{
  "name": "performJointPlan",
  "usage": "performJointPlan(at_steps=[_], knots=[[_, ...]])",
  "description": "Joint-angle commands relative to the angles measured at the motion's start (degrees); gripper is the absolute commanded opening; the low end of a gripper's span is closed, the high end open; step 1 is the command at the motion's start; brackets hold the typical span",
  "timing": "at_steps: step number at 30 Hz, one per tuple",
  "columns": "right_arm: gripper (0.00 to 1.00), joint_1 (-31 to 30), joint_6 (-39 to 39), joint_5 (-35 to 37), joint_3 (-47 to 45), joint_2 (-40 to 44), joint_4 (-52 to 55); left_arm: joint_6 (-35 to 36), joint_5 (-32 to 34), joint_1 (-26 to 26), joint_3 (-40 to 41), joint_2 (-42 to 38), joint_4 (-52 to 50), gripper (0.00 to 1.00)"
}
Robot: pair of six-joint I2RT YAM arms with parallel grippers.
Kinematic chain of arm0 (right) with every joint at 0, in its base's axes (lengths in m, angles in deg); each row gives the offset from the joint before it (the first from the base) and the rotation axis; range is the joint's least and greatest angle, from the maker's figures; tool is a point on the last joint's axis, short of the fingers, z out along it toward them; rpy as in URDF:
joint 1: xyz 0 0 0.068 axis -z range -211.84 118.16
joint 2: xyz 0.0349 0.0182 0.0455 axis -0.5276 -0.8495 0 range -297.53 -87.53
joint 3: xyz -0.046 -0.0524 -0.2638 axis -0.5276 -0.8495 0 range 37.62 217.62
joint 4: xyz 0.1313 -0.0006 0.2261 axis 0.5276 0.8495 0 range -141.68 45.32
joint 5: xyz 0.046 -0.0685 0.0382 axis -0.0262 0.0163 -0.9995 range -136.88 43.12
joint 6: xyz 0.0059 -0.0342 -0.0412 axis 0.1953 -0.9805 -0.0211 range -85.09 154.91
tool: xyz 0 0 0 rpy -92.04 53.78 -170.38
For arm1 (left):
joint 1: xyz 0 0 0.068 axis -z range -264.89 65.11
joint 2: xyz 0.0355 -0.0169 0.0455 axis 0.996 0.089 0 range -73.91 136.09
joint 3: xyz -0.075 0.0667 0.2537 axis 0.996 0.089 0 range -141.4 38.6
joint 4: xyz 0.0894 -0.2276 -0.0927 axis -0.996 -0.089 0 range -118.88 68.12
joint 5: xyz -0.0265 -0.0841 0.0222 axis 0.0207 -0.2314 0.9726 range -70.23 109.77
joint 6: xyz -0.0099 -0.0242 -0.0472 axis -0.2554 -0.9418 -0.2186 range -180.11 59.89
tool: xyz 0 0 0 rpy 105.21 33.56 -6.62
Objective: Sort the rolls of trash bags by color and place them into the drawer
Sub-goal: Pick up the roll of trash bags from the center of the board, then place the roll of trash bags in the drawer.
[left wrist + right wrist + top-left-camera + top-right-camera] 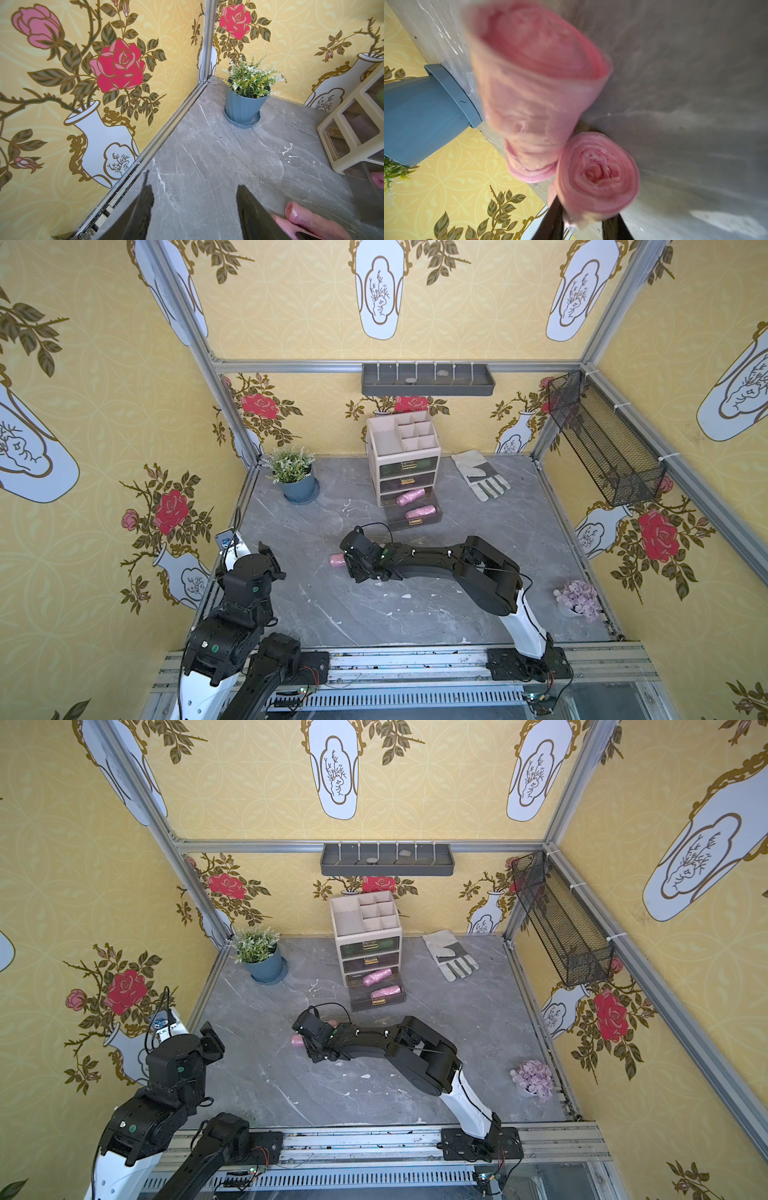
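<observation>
Pink rolls of trash bags (410, 497): two in the open bottom drawer (413, 524), two on the tabletop (478, 614).
Right claw (583, 225) clamps one tabletop roll (598, 178), just beside a second roll (533, 93); left claw (194, 188) spread wide, holding nothing.

yellow wallpaper (104, 406) printed with red roses and white vases covers the walls, which meet at an aluminium post (207, 37). ahead of the left fingers (143, 212) a grey, white-veined marble-look tabletop (207, 155) runs to that corner. a grey tray (428, 389) and a black wire-mesh basket (602, 448) hang on the walls. the light is soft and even.
</observation>
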Motion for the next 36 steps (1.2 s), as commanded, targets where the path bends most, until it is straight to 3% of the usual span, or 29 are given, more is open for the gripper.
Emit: performJointPlan(at_steps=[1, 5, 13, 20, 25, 29, 36], knots=[[0.25, -0.06, 0.33, 0.42, -0.74, -0.14, -0.58, 0.49, -0.37, -0.24, 0.34, 0.02, 1.85, 0.65], [0.22, -0.15, -0.64, 0.53, -1.96, 0.74, -2.04, 0.56, -0.70, -0.42, 0.31, 0.29, 1.88, 0.65], [0.14, -1.44, -11.16, 2.97, -4.30, 6.14, -3.32, 0.23, -0.95, -0.51, 0.17, 1.07, 1.78, 0.65], [0.13, -1.50, -21.26, 1.99, -11.23, 17.37, -1.11, -0.24, -2.05, -0.59, -1.04, 3.24, 1.61, 0.65], [0.14, 4.01, -30.65, 3.16, -13.11, 28.78, 10.22, -2.63, -5.33, -0.60, -2.63, 6.19, 0.68, 0.66], [0.14, 11.77, -34.52, 3.12, -16.75, 37.39, 14.77, -4.02, -8.13, -0.59, -1.94, 8.20, 2.37, 0.66], [0.15, 25.75, -41.24, -5.03, -18.90, 40.02, 13.92, -4.69, -10.84, -0.60, -1.35, 11.01, 3.06, 0.67]])
